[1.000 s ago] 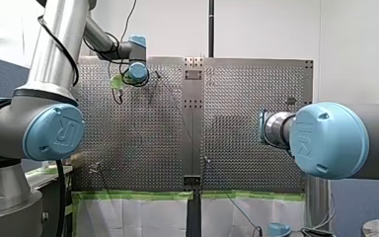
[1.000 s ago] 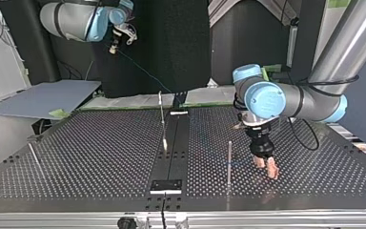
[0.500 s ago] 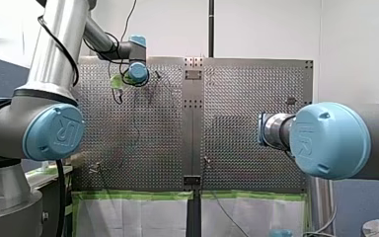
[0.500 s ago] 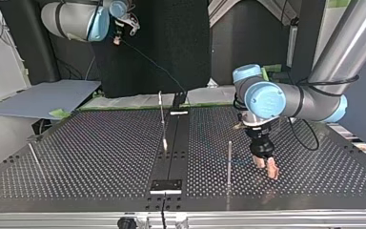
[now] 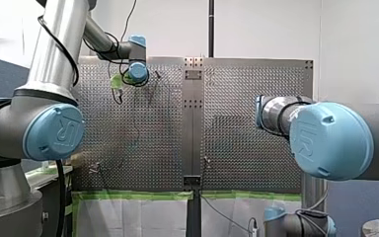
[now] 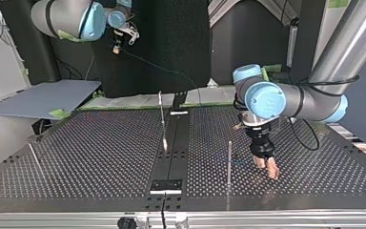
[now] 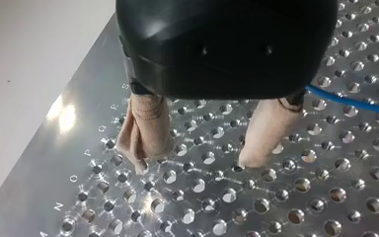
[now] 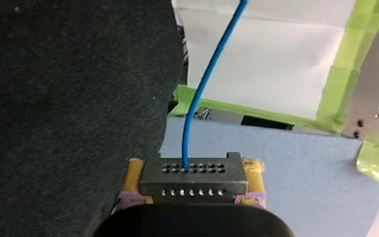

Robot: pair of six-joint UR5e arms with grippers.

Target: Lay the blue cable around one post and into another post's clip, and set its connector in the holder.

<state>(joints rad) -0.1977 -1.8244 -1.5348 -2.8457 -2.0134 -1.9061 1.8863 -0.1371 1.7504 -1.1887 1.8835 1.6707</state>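
Blue cable (image 8: 185, 143) is thin and smooth; it leaves the upper row of holes of a black connector (image 8: 193, 178) and bends away in one soft curve. My right gripper (image 8: 193, 173) clamps this connector between its yellow pads (image 8: 134, 170), high over the table level at the top view's left. My left gripper (image 7: 202, 148) stands with beige fingers (image 7: 145, 131) wide apart and empty, tips low at the perforated table (image 7: 296, 212), with a short piece of cable just beside it. In the top view the cable shows only as a dark line; where it meets the table I cannot tell.
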